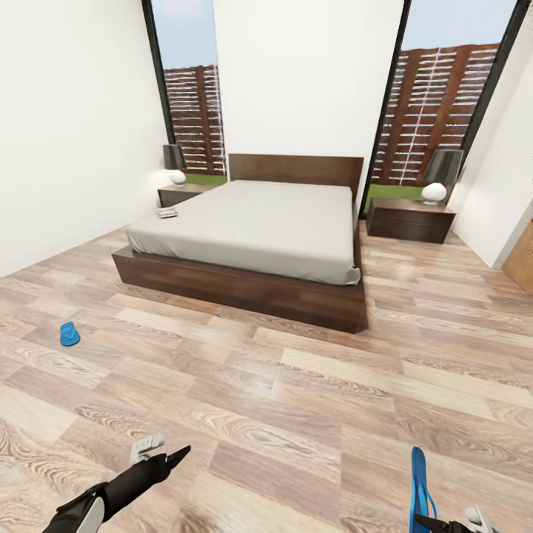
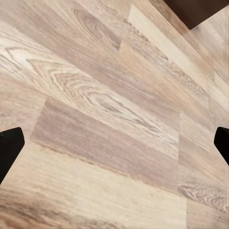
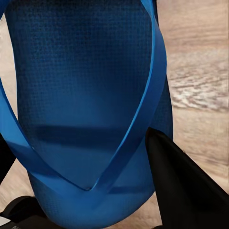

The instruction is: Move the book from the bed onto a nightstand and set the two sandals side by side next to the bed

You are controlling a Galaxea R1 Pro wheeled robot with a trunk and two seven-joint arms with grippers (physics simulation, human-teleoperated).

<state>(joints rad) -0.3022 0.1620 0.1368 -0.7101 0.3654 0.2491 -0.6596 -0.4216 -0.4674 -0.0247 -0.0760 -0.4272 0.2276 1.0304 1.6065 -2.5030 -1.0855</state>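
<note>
The bed point(image 1: 259, 222) stands in the middle of the bedroom, headboard against the far wall. The book point(image 1: 167, 213) lies on the mattress at its near left corner. A dark nightstand point(image 1: 181, 195) sits left of the bed and another nightstand point(image 1: 409, 219) right of it. One blue sandal point(image 1: 69, 334) lies on the floor at the left. The other sandal point(image 1: 420, 485) point(image 3: 86, 86) hangs upright in my right gripper point(image 1: 443, 524) point(image 3: 90, 191), which is shut on it. My left gripper point(image 1: 159, 451) point(image 2: 114, 143) is open over bare floor.
Each nightstand carries a lamp point(image 1: 175, 163) point(image 1: 440, 174). Tall dark-framed windows point(image 1: 194, 89) flank the headboard wall. A brown door point(image 1: 522, 259) shows at the right edge. Wide wood-plank floor point(image 1: 281, 400) lies between me and the bed.
</note>
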